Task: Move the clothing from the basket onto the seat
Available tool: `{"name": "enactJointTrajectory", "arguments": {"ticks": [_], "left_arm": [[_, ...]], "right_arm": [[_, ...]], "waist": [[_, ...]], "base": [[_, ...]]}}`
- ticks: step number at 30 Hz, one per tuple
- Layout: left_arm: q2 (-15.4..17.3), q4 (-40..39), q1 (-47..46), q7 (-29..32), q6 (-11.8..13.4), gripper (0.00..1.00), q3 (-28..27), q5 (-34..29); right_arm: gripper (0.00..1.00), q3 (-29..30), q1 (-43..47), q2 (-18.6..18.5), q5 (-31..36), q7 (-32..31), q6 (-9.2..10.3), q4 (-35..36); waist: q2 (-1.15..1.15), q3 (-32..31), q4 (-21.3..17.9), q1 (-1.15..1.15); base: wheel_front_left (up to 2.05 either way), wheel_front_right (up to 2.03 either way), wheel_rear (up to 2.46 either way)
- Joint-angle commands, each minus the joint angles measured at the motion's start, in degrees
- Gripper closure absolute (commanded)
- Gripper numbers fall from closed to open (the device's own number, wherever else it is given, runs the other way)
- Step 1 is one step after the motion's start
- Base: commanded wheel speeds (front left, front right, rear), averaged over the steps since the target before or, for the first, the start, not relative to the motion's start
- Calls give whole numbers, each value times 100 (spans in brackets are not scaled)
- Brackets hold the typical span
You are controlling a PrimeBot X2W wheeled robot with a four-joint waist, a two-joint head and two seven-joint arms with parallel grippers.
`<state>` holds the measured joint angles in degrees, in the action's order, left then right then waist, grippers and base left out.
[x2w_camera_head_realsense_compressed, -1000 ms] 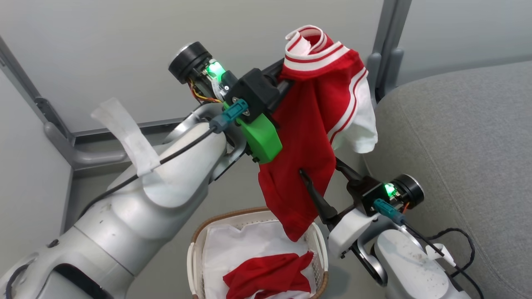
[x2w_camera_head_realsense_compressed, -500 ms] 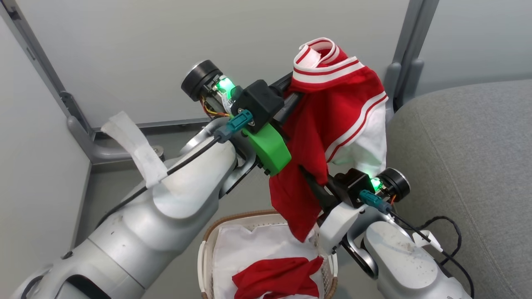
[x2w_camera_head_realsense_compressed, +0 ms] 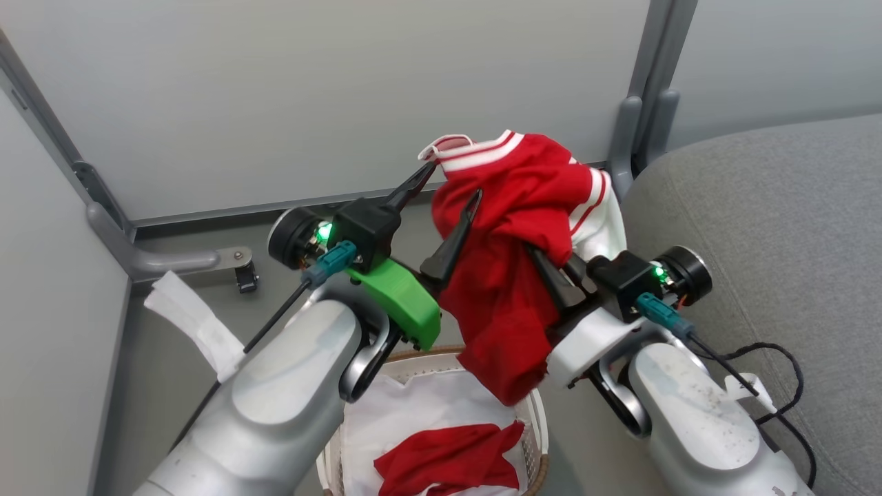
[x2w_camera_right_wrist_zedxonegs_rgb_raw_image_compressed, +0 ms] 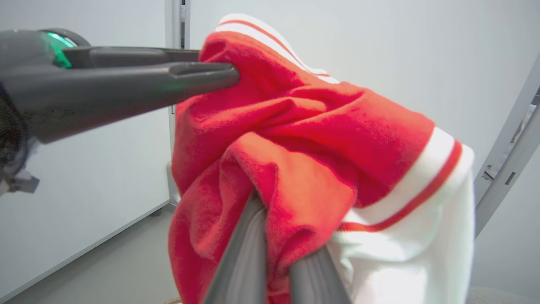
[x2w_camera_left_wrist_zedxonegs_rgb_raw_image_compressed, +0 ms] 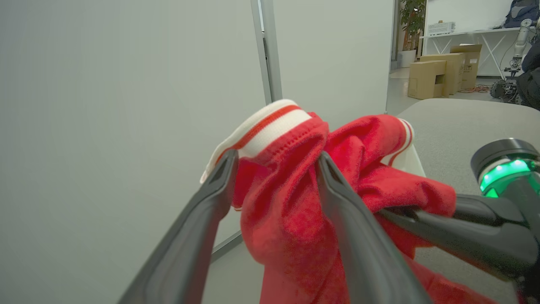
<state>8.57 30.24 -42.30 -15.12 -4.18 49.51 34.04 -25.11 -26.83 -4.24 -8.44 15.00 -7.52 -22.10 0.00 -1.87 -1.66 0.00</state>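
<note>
Left end effector (x2w_camera_head_realsense_compressed: 451, 182) stands released, its two dark fingers spread wide and pointing up and to your robot's right. A fold of the red garment (x2w_camera_head_realsense_compressed: 510, 275) lies loosely between them, with the white, red-striped trim just above the fingertips. In the left wrist view the left end effector (x2w_camera_left_wrist_zedxonegs_rgb_raw_image_compressed: 274, 162) shows fabric bulging through the gap without being pinched. The pale left forearm rises from the lower left of the head view, its green wrist housing tilted above the basket (x2w_camera_head_realsense_compressed: 427, 353).

Right end effector (x2w_camera_head_realsense_compressed: 544, 265) is clenched on the same garment, fingers pressed together and angled up and to the left, their tips buried in cloth. In the right wrist view the right end effector (x2w_camera_right_wrist_zedxonegs_rgb_raw_image_compressed: 274, 236) has red fabric bunched over both closed fingers. The right forearm climbs from the lower right.

Held in the air, the garment hangs above the basket, its lower end overlapping the far rim; you cannot tell whether it touches. A second red garment (x2w_camera_head_realsense_compressed: 441, 458) lies crumpled on the white liner (x2w_camera_head_realsense_compressed: 406, 420) inside. The grey seat (x2w_camera_head_realsense_compressed: 758, 220) sits just to the right, with no clothing on it.
</note>
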Motion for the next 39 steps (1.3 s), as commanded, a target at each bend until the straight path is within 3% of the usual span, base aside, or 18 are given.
{"name": "enactJointTrajectory", "arguments": {"ticks": [1, 10, 26, 33, 39], "left_arm": [[25, -18, 197, -3, 22, 0, -59, 26], [34, -146, 1155, -4, -38, 0, -277, -35], [7, -450, 2224, -5, -184, 0, -559, -335], [-123, -476, 2298, -3, -236, 0, -492, -475], [-158, -535, 2102, -3, -258, 0, -458, -677]], "right_arm": [[100, 93, 75, -39, 41, 28, 6, 109], [100, 681, 330, -152, 265, 28, 6, 520], [100, 1118, 891, -187, 463, 28, 6, 725], [100, 1454, 941, -151, 571, 28, 6, 879], [100, 1671, 974, -131, 655, 28, 7, 1076]], "waist": [[0, 18, -15, 0], [0, 67, -9, 0], [0, 173, -82, 0], [0, 322, -382, 0], [0, 692, -939, 0]], "base": [[0, 0, 0], [0, 0, 0], [0, 0, 0], [0, 0, 0], [0, 0, 0]]}}
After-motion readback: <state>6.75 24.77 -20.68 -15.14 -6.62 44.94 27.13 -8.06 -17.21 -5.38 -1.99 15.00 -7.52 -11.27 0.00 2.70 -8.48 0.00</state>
